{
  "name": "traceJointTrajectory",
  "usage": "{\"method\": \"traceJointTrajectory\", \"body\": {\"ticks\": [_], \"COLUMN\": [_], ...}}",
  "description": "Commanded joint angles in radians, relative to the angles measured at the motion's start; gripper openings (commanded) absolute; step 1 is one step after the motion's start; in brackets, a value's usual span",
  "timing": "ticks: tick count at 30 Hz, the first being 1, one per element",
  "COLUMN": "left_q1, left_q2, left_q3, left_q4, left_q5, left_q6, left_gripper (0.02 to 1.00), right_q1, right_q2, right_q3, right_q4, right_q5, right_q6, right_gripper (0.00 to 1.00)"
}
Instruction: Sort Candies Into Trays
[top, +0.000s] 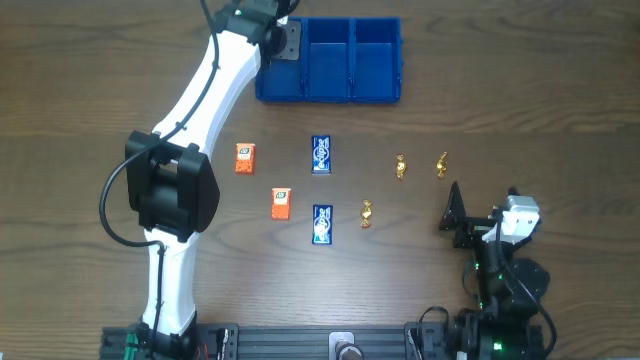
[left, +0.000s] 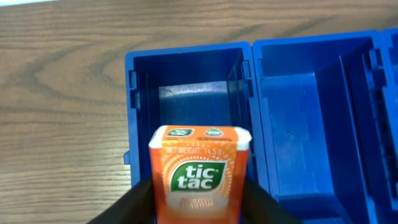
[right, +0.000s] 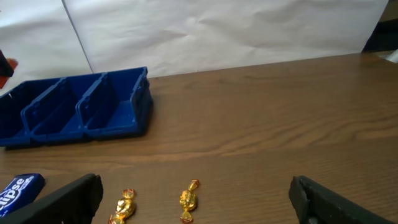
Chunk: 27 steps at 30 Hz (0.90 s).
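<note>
My left gripper (left: 200, 202) is partly open around an orange candy box (left: 200, 168) and holds it upright over the left-end compartment of the blue three-compartment tray (left: 186, 53). From above, that gripper (top: 280, 30) is at the tray's (top: 330, 92) left end. On the table lie two more orange boxes (top: 245, 157) (top: 281, 203), two blue packs (top: 321, 154) (top: 322, 224) and three gold wrapped candies (top: 401, 166) (top: 442, 164) (top: 367, 213). My right gripper (top: 483, 203) is open above the table at the right, holding nothing, with two gold candies (right: 124, 204) (right: 189, 194) just ahead of it.
The visible tray compartments (left: 305, 130) hold nothing. The tray (right: 81, 109) stands at the table's far side, with a white sheet behind it. Bare wood lies to the left of the left arm and to the right of the gold candies.
</note>
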Motion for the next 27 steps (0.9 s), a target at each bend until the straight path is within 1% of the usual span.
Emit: {"method": "traceJointTrajectory", "body": {"ticks": [1, 3, 6, 8, 11, 15, 17, 20, 23, 27], "left_q1": [0.009, 0.01, 0.008, 0.003, -0.002, -0.003, -0.003, -0.003, -0.003, -0.001], "left_q2": [-0.011, -0.037, -0.116, -0.201, -0.349, -0.561, -0.655, -0.721, -0.731, -0.704], "left_q3": [0.027, 0.027, 0.026, 0.018, -0.042, -0.267, -0.438, -0.655, -0.867, -1.069], "left_q4": [0.005, -0.003, -0.038, -0.092, -0.16, -0.156, -0.119, -0.029, 0.098, 0.274], "left_q5": [0.006, -0.004, -0.047, -0.087, -0.1, -0.099, -0.095, -0.077, -0.054, 0.009], "left_q6": [-0.006, -0.007, -0.007, -0.007, -0.007, -0.042, -0.061, -0.068, -0.089, -0.094], "left_gripper": [0.901, 0.978, 1.0, 0.998, 0.996, 0.993, 0.993, 0.98, 0.974, 0.969], "right_q1": [0.007, 0.007, 0.007, 0.007, 0.007, 0.007, 0.007, 0.007, 0.007, 0.007], "right_q2": [-0.002, -0.002, -0.002, -0.002, -0.002, -0.002, -0.002, -0.002, -0.002, -0.002], "right_q3": [-0.003, -0.003, -0.003, -0.003, -0.003, -0.003, -0.003, -0.003, -0.003, -0.003], "right_q4": [-0.002, -0.002, -0.002, -0.002, -0.002, -0.002, -0.002, -0.002, -0.002, -0.002], "right_q5": [0.009, 0.009, 0.009, 0.009, 0.009, 0.009, 0.009, 0.009, 0.009, 0.009], "right_q6": [-0.003, -0.002, -0.003, -0.003, -0.003, -0.003, -0.003, -0.003, -0.003, -0.002], "right_gripper": [0.998, 0.998, 0.998, 0.998, 0.998, 0.998, 0.998, 0.998, 0.998, 0.998]}}
